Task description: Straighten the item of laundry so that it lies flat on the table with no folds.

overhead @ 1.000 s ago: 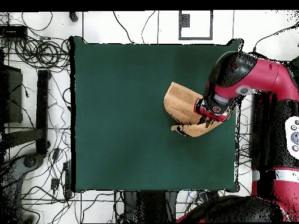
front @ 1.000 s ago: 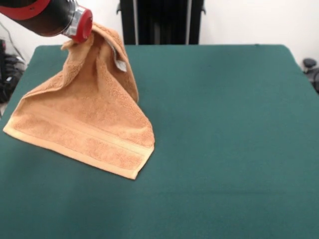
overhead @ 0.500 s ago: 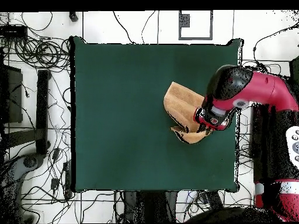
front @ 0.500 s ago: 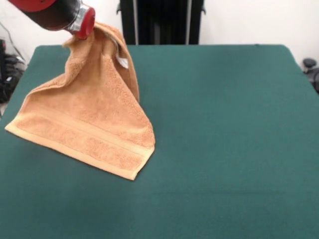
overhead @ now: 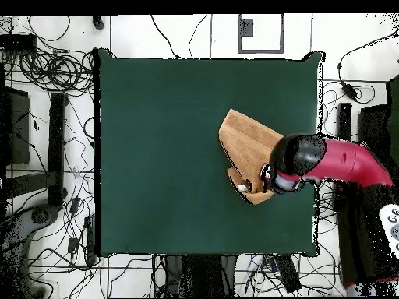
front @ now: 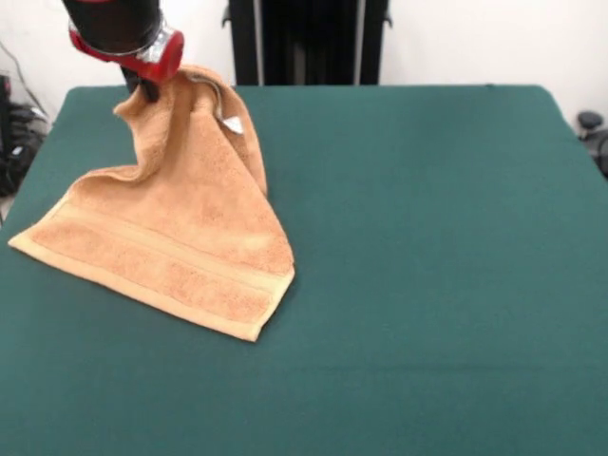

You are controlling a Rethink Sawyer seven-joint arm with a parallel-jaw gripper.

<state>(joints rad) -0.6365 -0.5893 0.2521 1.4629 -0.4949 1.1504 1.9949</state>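
Observation:
The tan-orange towel [front: 180,237] lies at the left of the dark green table [front: 427,237]. Its near banded end rests flat on the cloth, and its far corner is lifted into a peak. My gripper [front: 144,85] is at that peak, shut on the raised corner, with the red and black wrist slanting down. A small white tag [front: 231,123] hangs on the fold beside the peak. In the overhead view the towel [overhead: 245,148] is at the table's right side, with my gripper [overhead: 269,179] over its lower corner, and the grip point is hidden under the arm.
The towel's left corner lies close to the table's left edge [front: 19,190] in the front view. Cables and stands [overhead: 47,117] surround the table on the floor. A black stand is behind the far edge.
The wrist has turned and moved lower. The held corner has come with it, and the towel's flat end has barely moved.

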